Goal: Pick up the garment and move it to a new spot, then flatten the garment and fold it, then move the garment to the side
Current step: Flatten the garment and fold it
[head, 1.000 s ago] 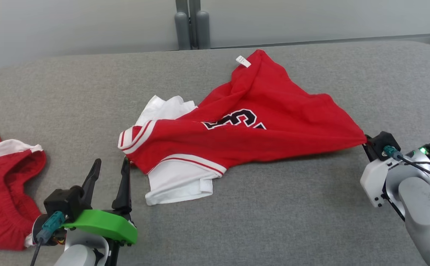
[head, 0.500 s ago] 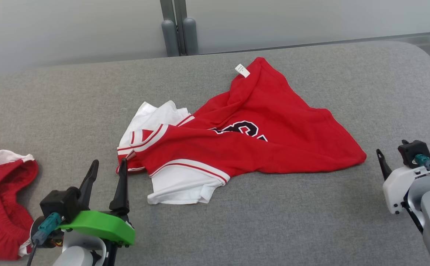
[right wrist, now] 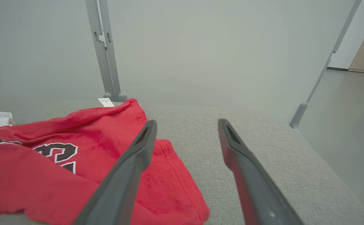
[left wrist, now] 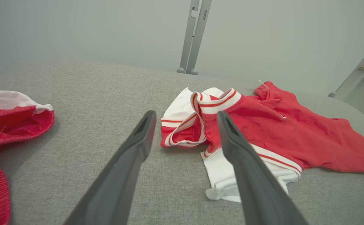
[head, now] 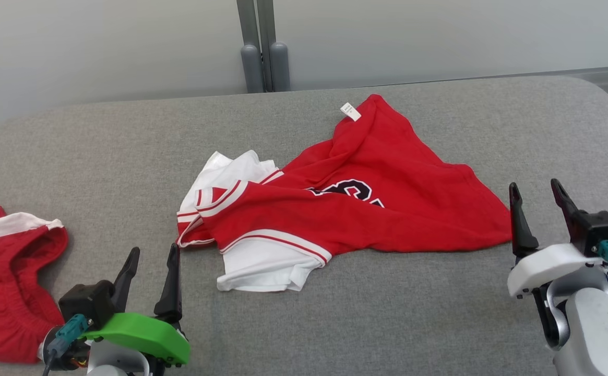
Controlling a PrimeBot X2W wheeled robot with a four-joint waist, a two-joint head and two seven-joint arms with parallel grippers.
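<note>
From the head camera, we've got the red jersey [head: 397,209] lying crumpled across the middle of the grey padded table [head: 387,324]. Its white-trimmed end bunches toward the left, a black number [head: 353,190] shows on the front, and a small white tag [head: 350,110] pokes out at the far edge. Down at lower left sits the left gripper [head: 155,249], fingers spread and nothing between them, just short of the jersey's striped trim. Over at the right, the right gripper [head: 534,184] stands wide open too and holds nothing. Its nearer finger is right beside the jersey's right-hand corner, and we can't tell whether it touches the cloth. A second red garment [head: 6,282] with a white band lies at the table's left edge, well apart from the jersey. A grey post [head: 262,47] rises behind the table.

On to the left wrist camera: we're looking along two parted dark fingers, empty, with the jersey's folded red-and-white trim framed between their tips and bare table beneath. The other red garment sits off to the left of this view.

Now the right wrist camera: fingers again spread wide and gripping nothing. The jersey's red corner lies under the left-hand finger of this view, grey table shows between the two, and the tag is at the cloth's far edge.
</note>
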